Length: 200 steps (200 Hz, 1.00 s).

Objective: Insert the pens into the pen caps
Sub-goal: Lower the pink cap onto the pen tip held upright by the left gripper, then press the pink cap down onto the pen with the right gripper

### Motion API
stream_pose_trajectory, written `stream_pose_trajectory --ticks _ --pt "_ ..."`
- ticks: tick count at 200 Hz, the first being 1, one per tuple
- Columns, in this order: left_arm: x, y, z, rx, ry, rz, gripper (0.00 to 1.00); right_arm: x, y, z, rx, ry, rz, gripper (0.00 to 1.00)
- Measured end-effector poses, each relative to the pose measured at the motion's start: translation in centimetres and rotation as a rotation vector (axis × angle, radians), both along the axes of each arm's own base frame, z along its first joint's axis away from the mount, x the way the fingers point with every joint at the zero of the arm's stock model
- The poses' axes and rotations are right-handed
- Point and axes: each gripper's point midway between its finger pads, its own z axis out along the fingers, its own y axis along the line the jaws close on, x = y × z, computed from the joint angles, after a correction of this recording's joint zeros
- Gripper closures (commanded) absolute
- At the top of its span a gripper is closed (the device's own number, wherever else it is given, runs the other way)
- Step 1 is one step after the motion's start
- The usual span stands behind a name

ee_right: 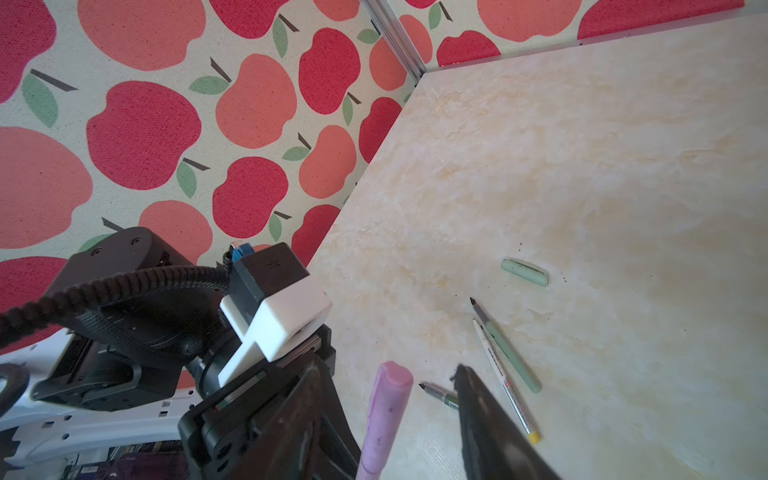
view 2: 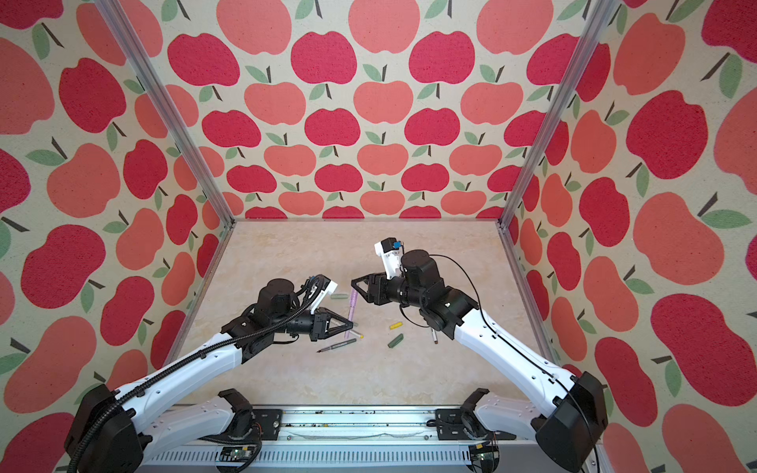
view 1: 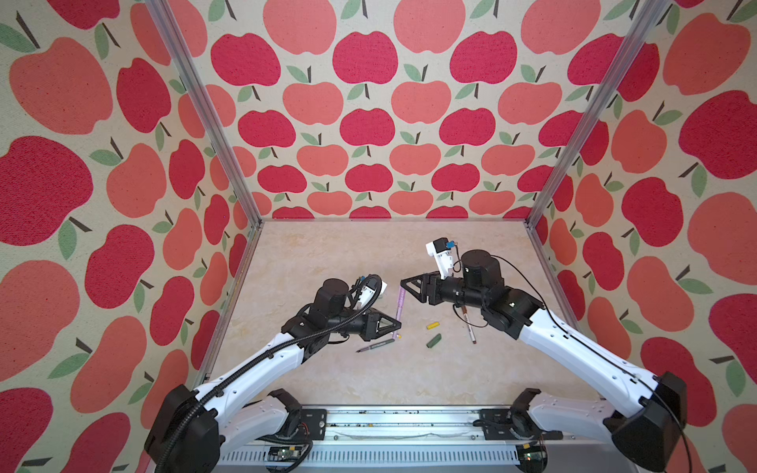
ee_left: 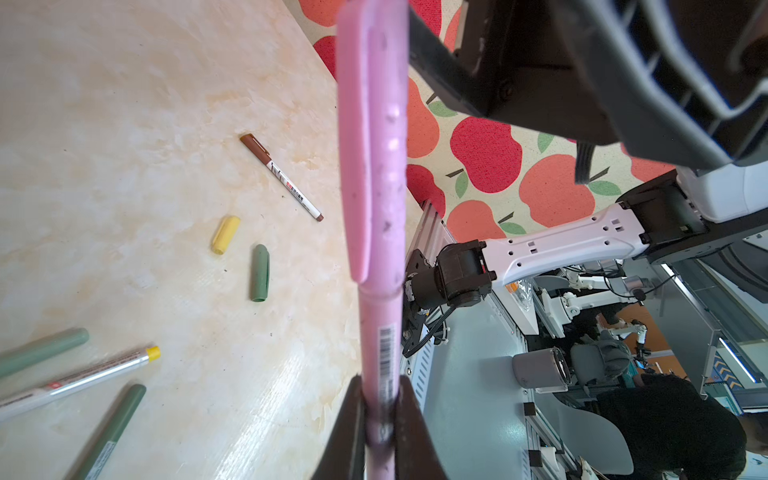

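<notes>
The left fingers (ee_left: 347, 436) pinch the pink pen (ee_left: 380, 332) at its rear; its long axis runs to the right fingers (ee_right: 482, 424), spread astride its cap (ee_right: 390, 390).

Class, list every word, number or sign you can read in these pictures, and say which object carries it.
No text is legible enough to quote.
pink pen: a barcode on the barrel; digits blurred.
brown-and-white pen: dark print and a red mark; too small to read.
yellow-and-white pen: print with a red mark; blurred.
dark green pen: pale label; unreadable.
</notes>
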Motion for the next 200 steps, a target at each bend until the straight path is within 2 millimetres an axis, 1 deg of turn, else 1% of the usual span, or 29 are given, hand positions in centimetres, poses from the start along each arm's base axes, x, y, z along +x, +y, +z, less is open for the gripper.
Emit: stream_pose_trajectory --ticks 16,41,73,89,122,150,200 --pt "-0.2 -0.1 0.0 -0.002 0.002 -0.009 1.00 -0.1 0.5 -0.7 -0.012 0.021 0.023 0.49" --pt "-0.3 -0.2 0.2 -0.009 -0.001 -0.017 1.00 -0.3 1.0 -1.6 -0.023 0.047 0.056 0.59" --pt "-0.3 -0.2 0.4 -0.018 -0.005 -0.019 1.00 -0.7 1.4 -1.9 -0.021 0.066 0.090 0.83" --pt "-0.3 -0.2 0.3 -0.016 -0.004 -0.016 1.00 -1.0 1.7 -1.4 0.002 0.080 0.108 0.89" --pt "0.0 -0.3 0.6 -0.028 -0.027 -0.008 1.00 -1.1 1.9 -0.9 0.016 0.080 0.115 0.94" --pt "0.5 -0.3 0.9 -0.037 -0.047 0.009 1.00 -0.8 2.0 -0.7 0.023 0.073 0.113 0.95" --pt "1.6 0.3 1.3 -0.051 -0.053 0.048 1.00 0.1 2.7 -0.3 0.034 0.058 0.107 0.96"
